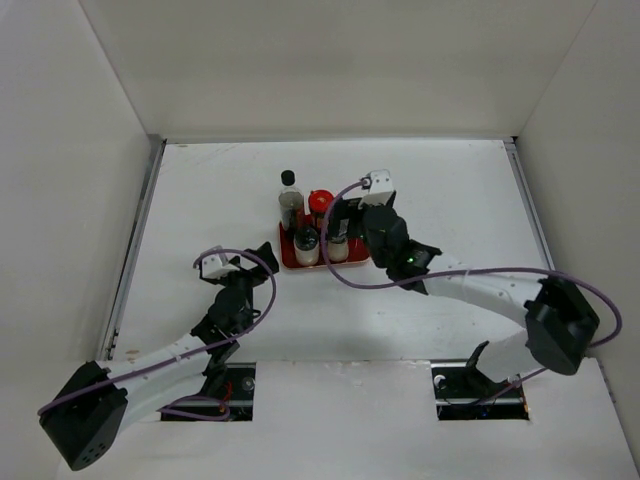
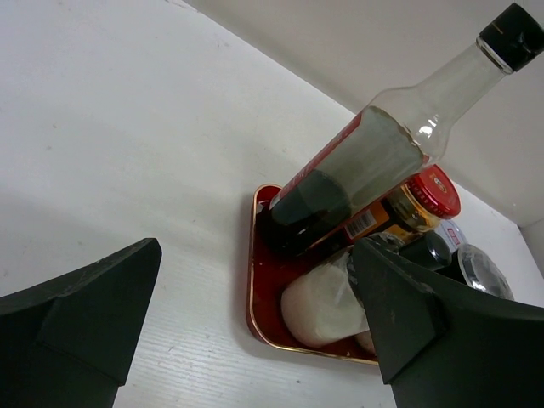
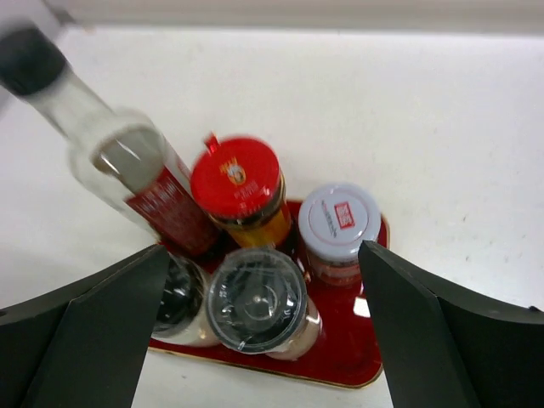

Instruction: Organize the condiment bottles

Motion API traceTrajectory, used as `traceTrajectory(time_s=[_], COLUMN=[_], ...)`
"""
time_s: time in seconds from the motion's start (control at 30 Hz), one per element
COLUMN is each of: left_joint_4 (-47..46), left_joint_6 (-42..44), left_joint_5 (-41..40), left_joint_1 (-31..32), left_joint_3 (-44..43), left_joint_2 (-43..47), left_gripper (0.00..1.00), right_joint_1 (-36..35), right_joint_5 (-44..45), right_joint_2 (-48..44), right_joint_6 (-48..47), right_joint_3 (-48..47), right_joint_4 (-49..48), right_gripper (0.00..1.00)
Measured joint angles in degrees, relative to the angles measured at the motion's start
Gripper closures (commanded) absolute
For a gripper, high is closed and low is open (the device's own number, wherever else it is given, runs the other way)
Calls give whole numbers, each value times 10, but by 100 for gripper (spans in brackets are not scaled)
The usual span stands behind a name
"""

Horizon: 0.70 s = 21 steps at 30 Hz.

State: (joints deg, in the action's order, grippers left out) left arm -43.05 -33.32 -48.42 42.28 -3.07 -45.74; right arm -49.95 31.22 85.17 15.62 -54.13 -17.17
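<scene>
Right gripper point(image 3: 262, 246), left gripper point(image 2: 257, 246) gaping wide, empty. Tall bottle point(image 3: 161, 200) on tray point(image 3: 350, 357) looking glassy, narrow; mid-body grasp seeming safest.

You can count one tall bottle point(image 3: 127, 178), one red-capped jar point(image 3: 236, 183), one pale-lidded jar point(image 3: 338, 223), two shakers point(image 3: 257, 302) point(image 3: 177, 302) and one red tray point(image 3: 344, 357).

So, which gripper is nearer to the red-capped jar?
Right. The right gripper hangs open over the tray, close to the red-capped jar; the left gripper is open too, off the tray's left edge, farther away.
</scene>
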Motion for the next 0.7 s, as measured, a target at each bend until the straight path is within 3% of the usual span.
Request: traceTrajectory(time_s=[0.4, 0.57, 0.7], left_joint_4=[71, 163, 290], left_joint_6=[1, -2, -18], left_joint_5=[36, 59, 72], left_joint_1=[1, 2, 2], left_joint_3=[-45, -100, -149], left_joint_2=[27, 27, 28], left_gripper=[0, 0, 0], right_joint_1=[35, 66, 90], right_joint_5=[18, 17, 15], right_joint_2=[-190, -218, -230], right_joint_6=[7, 27, 43], right_joint_3=[56, 97, 131], right_joint_4=[0, 2, 2], right_gripper=[0, 0, 0])
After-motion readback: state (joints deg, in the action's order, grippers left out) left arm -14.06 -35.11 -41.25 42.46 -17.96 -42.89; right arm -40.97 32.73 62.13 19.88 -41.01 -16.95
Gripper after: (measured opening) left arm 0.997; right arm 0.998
